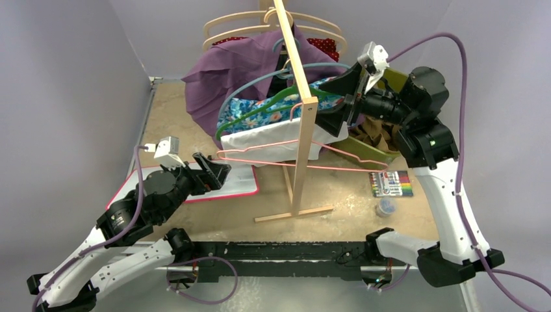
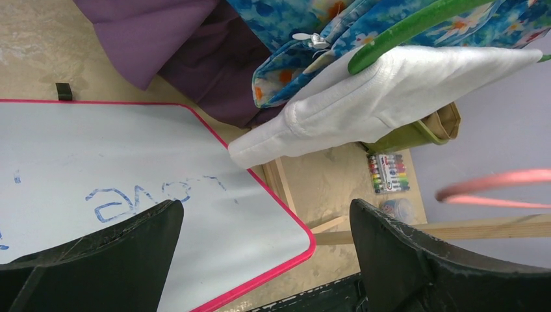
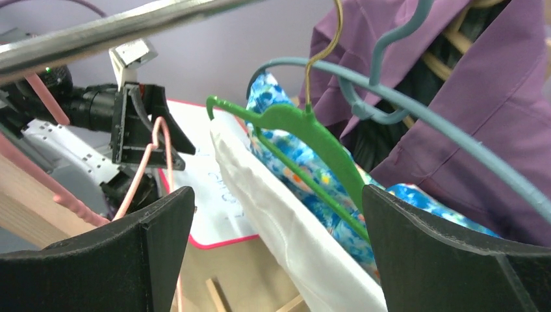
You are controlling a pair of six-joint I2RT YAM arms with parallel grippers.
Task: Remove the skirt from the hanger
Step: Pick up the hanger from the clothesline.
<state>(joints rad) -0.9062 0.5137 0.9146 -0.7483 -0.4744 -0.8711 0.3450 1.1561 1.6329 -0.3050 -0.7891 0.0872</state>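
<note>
Right gripper (image 3: pixel 276 195) jaws wide apart, holding nothing, up at the right end of the white cloth skirt (image 1: pixel 266 140). Cloth sits between its fingers in the wrist view; contact can't be told. Skirt draped on green plastic hanger (image 3: pixel 312 133), hung on the light wooden rack (image 1: pixel 302 130) mid-table, just near of a blue floral garment (image 1: pixel 253 110). Left gripper (image 1: pixel 211 170) also wide, empty, high at near left over the pink-edged whiteboard (image 2: pixel 97 149).
</note>
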